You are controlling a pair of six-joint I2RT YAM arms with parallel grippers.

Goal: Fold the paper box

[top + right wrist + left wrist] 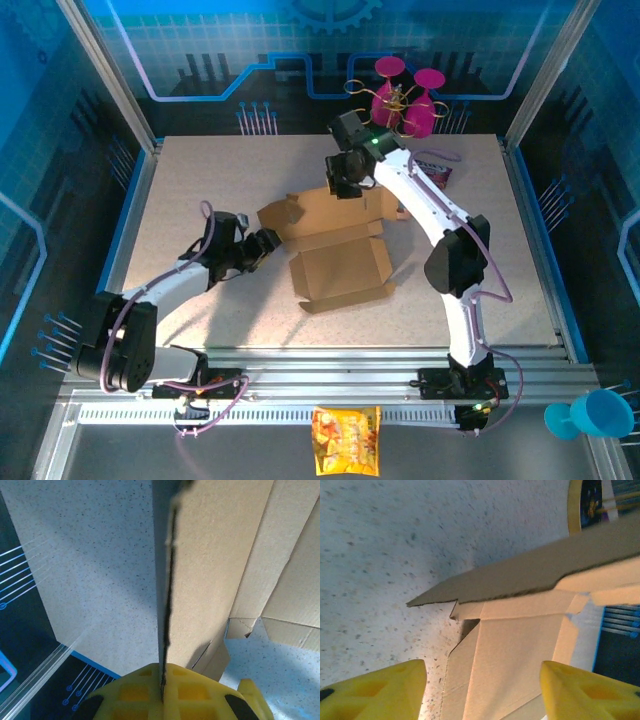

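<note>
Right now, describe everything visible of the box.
The box is plain brown corrugated cardboard, unprinted, half folded on the table. Its shallow tray lies flat with low walls up; the far panel stands raised, a side flap jutting left. The right gripper pinches that panel's edge, jaws shut. The left gripper faces its left side, jaws open.

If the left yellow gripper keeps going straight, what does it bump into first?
Probably the brown corrugated cardboard box. The left gripper is open, and the box's panel lies straight ahead of it, though depth is hard to judge.
</note>
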